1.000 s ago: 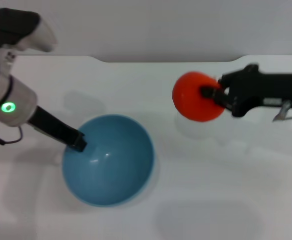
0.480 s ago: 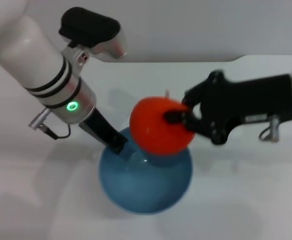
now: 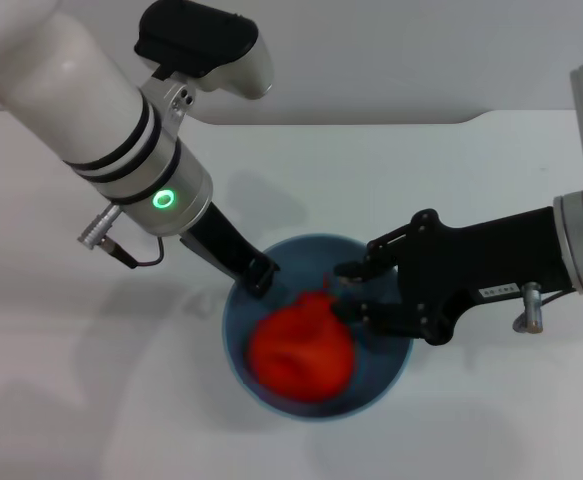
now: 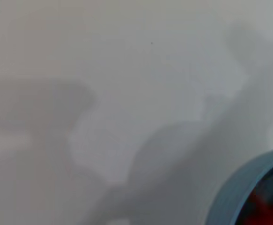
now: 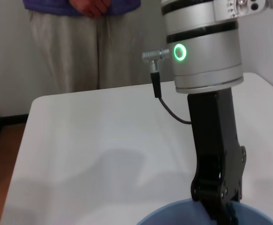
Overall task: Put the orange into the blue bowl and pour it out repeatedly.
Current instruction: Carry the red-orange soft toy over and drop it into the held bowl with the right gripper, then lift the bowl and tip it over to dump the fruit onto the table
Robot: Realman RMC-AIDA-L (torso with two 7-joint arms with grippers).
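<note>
Orange (image 3: pixel 299 350) lies inside the blue bowl (image 3: pixel 391 372), which stands on the white bench (image 3: pixel 491 180). The right gripper (image 3: pixel 343 292) hovers over the rim with fingers parted, apparently empty. The left gripper (image 3: pixel 262 276) pinches the bowl's far rim. The fruit looks firm and rollable; the glossy bowl may slip, so its rim suits tipping

No legible text or labels.

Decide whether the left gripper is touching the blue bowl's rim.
Touching. In the head view the left gripper sits clamped on the far-left rim of the blue bowl; the right wrist view shows its fingers straddling that rim.
</note>
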